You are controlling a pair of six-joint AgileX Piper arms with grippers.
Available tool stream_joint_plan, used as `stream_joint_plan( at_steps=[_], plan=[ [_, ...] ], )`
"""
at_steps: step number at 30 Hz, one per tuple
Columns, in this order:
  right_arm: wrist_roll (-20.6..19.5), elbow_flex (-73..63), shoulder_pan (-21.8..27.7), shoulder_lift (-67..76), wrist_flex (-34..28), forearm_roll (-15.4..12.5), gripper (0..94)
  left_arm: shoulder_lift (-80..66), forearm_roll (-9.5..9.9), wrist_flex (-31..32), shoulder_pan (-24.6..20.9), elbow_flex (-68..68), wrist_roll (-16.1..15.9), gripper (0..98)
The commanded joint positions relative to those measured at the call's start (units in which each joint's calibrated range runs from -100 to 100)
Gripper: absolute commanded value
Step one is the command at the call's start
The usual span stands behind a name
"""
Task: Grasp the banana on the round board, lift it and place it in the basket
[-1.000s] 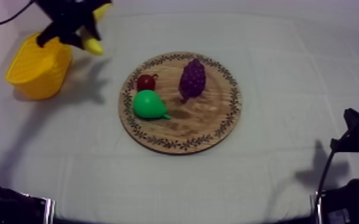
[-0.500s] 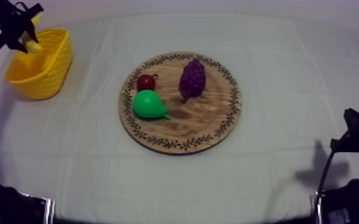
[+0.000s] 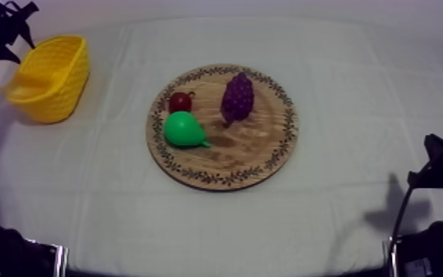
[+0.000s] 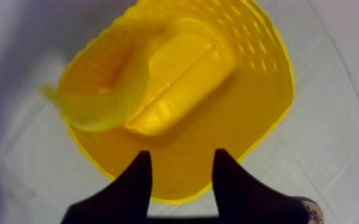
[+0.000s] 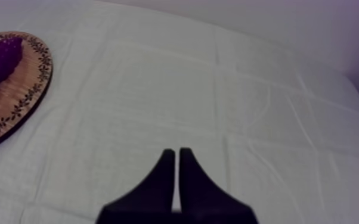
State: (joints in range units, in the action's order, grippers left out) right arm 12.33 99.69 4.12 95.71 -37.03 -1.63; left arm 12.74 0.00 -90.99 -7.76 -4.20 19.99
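From above: the left gripper is up at the far left corner, just behind the yellow woven plastic basket, which sits on the grey-white cloth. From this angle I can't make out what lies inside the basket. Mid-table is the round wooden board with a patterned rim. It carries three toys: a green pear, a small red fruit touching the pear on its far side, and a purple bunch of grapes a little apart from both, toward the right. The right arm sits low at the right edge, well clear of the board.

Over to the left wrist: we're looking straight down into the basket. The two black fingers are parted with nothing between them, so that gripper is released and hangs over the basket's near rim. And there's the yellow toy banana, a blurred curved shape inside the basket against one side wall.

Right wrist now: the right gripper has its fingers pressed together in a narrow wedge, clenched on nothing, over bare cloth. Off to one side are the board's edge and the grapes on it.
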Motion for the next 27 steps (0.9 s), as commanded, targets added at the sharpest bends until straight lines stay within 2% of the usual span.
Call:
stream_joint_plan(
  at_steps=[1, 3, 5, 9, 13, 16, 19, 24, 27],
  plan=[
    [0.00, -0.03, 0.02, 0.04, 0.01, -0.01, 0.6, -1.25, -0.60, 1.37, 0.16, 1.46, -1.11, 23.0],
    [0.01, -0.03, 0.02, 0.04, 0.01, -0.01, 0.6, -2.86, -1.33, 3.75, 0.69, 4.01, -2.81, 12.2],
    [-0.02, -0.03, 0.02, 0.04, 0.01, -0.01, 0.6, -5.21, -2.24, 7.68, 1.47, 7.87, -5.37, 6.3],
    [-0.01, -0.03, 0.02, 0.04, 0.01, -0.01, 0.6, -11.77, -4.49, 17.20, 3.79, 16.87, -12.27, 3.6],
    [-0.01, -0.03, 0.02, 0.04, 0.01, -0.01, 0.6, -20.23, -4.52, 24.34, 8.02, 24.08, -16.87, 3.6],
    [-0.01, -0.03, 0.02, 0.04, 0.01, -0.01, 0.6, -27.54, -3.39, 28.34, 11.40, 28.36, -18.54, 3.6],
    [0.00, -0.03, 0.02, 0.04, 0.01, -0.01, 0.6, -35.87, -3.42, 31.73, 12.90, 33.40, -20.66, 3.3],
    [0.00, -0.03, 0.02, 0.04, 0.01, -0.01, 0.6, -51.26, -3.16, 35.96, 12.75, 43.44, -21.21, 2.3],
    [-0.01, -0.03, 0.02, 0.04, 0.01, -0.01, 0.6, -60.81, -3.75, 37.73, 11.56, 49.16, -21.95, 1.2]
  ],
)
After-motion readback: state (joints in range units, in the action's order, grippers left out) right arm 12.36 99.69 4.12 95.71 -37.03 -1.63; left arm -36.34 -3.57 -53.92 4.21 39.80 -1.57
